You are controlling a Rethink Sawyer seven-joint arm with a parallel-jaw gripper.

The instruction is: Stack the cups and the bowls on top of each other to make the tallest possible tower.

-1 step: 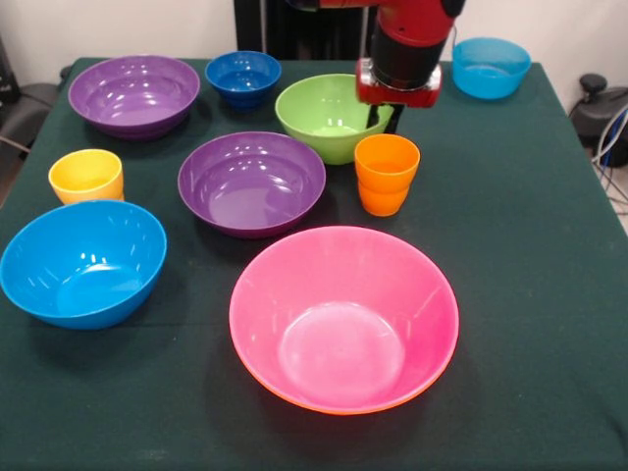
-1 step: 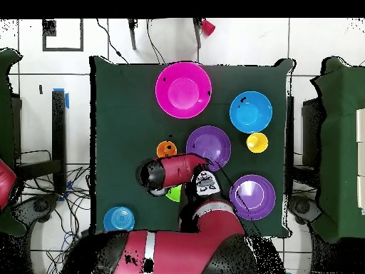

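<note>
Bowls and cups sit spread over the dark green tabletop (image 1: 549,294), none stacked apart from one pair. Nearest the front camera, the pink bowl (image 1: 343,316) sits nested in an orange bowl (image 1: 294,391), whose rim shows as a thin line along the lower edge. To its left in that view stands the blue bowl (image 1: 83,261), with the yellow cup (image 1: 86,175) just behind it. A purple bowl (image 1: 251,183) lies mid-table, and the orange cup (image 1: 387,173) stands just beside it to the right. Behind them is the green bowl (image 1: 330,116), with the small dark-blue bowl (image 1: 243,77) and a second purple bowl (image 1: 133,93) further left along the back. A light blue bowl (image 1: 491,67) stands alone at the far right corner.

The arm (image 1: 412,34) hangs over the green bowl's right rim, and the pincer (image 1: 379,118) shows only as two dark fingertips astride that rim, one inside the bowl and one outside; whether it is wide or narrow I cannot tell. It seems to hold nothing, though the arm body hides most of it in both views
</note>
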